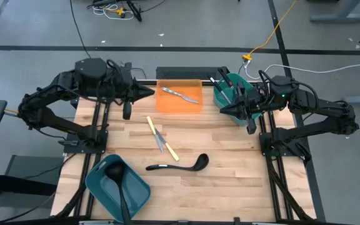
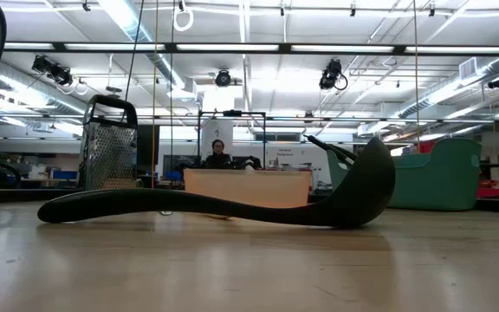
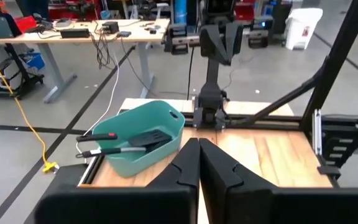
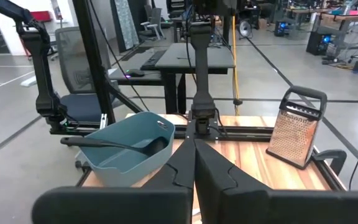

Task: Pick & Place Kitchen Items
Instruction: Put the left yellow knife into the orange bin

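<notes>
A long black ladle (image 1: 177,165) (image 2: 232,206) lies on its side on the wooden table, near the middle. Farther back lie pale yellow-handled pieces with silver blades (image 1: 161,137), crossed. A silver piece (image 1: 183,95) rests in the orange tray (image 1: 167,106). Black spatulas (image 3: 143,140) stick out of the far right teal bin (image 1: 235,87) (image 3: 166,121). Another ladle (image 1: 119,181) (image 4: 114,144) lies in the near left teal bin (image 1: 139,190). My left gripper (image 1: 147,92) (image 3: 199,163) and right gripper (image 1: 225,110) (image 4: 194,160) hover shut, raised, pointing at each other across the tray.
A metal grater (image 4: 298,127) (image 2: 108,143) stands upright at the table's far left. The arms' black frames (image 1: 99,134) (image 1: 274,140) run along both side edges. Bare wood shows around the loose ladle and toward the near right corner (image 1: 230,194).
</notes>
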You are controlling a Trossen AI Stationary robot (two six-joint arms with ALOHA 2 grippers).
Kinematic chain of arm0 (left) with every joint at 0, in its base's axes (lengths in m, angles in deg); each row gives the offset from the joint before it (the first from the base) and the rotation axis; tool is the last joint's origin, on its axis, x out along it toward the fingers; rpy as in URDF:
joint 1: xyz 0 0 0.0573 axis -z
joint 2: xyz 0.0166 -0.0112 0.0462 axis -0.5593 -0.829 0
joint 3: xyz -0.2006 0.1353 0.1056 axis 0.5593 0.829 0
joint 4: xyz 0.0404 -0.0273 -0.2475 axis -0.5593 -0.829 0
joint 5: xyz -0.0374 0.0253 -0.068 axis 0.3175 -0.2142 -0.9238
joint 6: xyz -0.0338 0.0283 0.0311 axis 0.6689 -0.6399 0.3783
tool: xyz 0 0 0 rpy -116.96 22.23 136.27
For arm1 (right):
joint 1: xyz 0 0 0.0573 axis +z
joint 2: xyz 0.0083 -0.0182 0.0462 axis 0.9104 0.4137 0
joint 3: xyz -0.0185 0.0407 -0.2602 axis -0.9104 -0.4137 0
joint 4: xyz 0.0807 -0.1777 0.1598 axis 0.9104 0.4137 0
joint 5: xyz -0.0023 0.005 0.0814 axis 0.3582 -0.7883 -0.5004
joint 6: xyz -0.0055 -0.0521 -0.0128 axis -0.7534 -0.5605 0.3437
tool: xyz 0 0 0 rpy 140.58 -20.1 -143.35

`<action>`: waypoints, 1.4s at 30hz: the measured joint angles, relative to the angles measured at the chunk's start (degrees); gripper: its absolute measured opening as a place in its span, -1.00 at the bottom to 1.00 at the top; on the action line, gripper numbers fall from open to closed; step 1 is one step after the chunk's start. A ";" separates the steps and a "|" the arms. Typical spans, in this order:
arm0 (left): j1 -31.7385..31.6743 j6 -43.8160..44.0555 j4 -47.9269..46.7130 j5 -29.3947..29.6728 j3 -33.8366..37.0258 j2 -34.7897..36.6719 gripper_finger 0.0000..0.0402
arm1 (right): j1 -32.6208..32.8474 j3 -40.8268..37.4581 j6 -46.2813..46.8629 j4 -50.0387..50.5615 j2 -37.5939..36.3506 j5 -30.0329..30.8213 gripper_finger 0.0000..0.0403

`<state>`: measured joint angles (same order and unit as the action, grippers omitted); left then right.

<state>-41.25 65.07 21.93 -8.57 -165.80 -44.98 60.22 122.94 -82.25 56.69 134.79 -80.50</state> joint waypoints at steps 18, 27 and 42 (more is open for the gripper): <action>0.00 -3.14 -6.81 0.37 3.19 -0.72 -0.99 | 0.00 0.00 0.52 -0.02 0.17 4.46 -0.97; -0.09 -5.85 -9.65 -0.29 3.19 -3.79 -1.00 | 0.00 0.00 0.59 0.10 1.19 4.46 -0.97; -1.16 -4.73 -10.28 -4.40 3.23 -5.60 -1.00 | -0.02 0.02 2.05 -0.28 2.40 4.43 -0.95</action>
<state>-42.41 60.35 11.65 -12.96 -162.56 -50.57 60.20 122.96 -80.19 56.40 137.19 -76.06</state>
